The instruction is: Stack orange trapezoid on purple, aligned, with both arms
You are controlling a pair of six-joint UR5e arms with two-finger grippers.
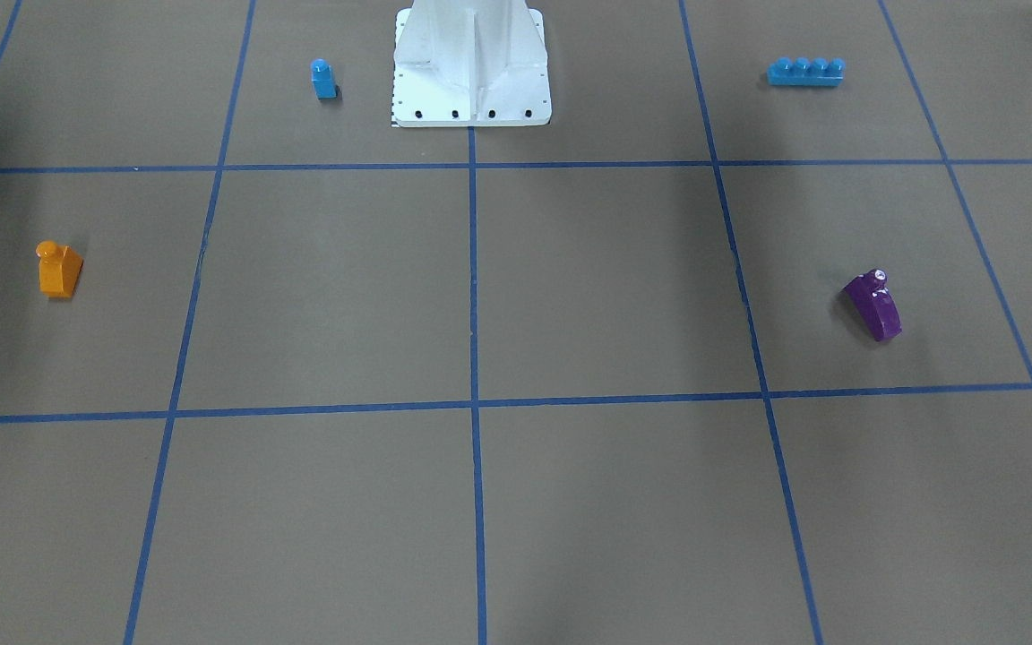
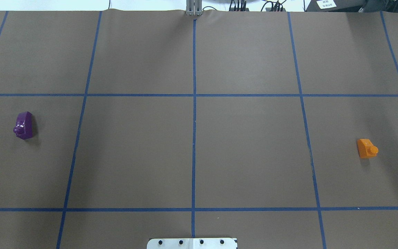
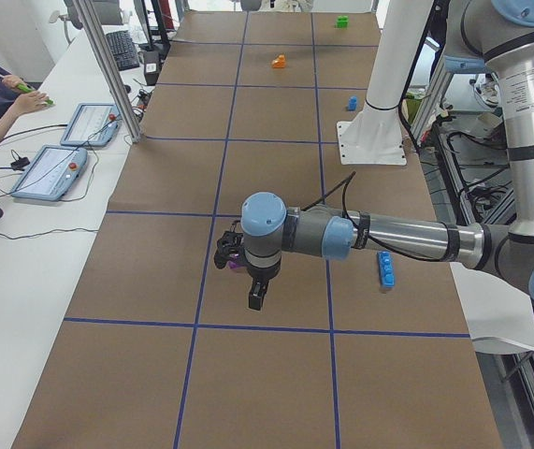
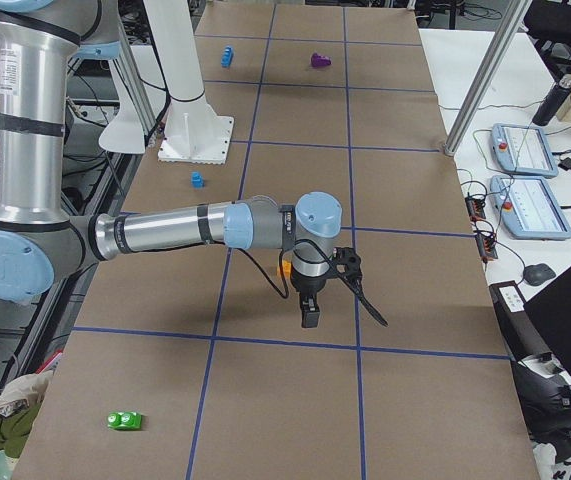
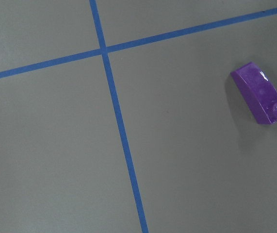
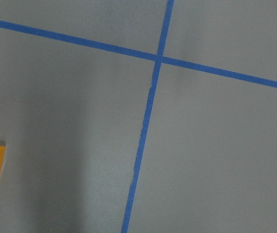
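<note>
- The orange trapezoid (image 2: 366,148): small glossy brick with one sloped side and a round stud on top; it stands upright on the counter (image 2: 199,155), far over on the robot's right side
- The purple (image 2: 24,125): glossy sloped wedge, single stud up at one end; it rests far over on the robot's left side, well apart from the orange trapezoid
- The left arm (image 3: 341,234) reaches out beside the purple, farther to the robot's left; the right arm (image 4: 205,225) reaches out beside the orange trapezoid, farther to the robot's right

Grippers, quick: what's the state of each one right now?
Left gripper: cannot be told; purple brick lies unheld.
Right gripper: cannot be told; orange trapezoid lies unheld.
</note>
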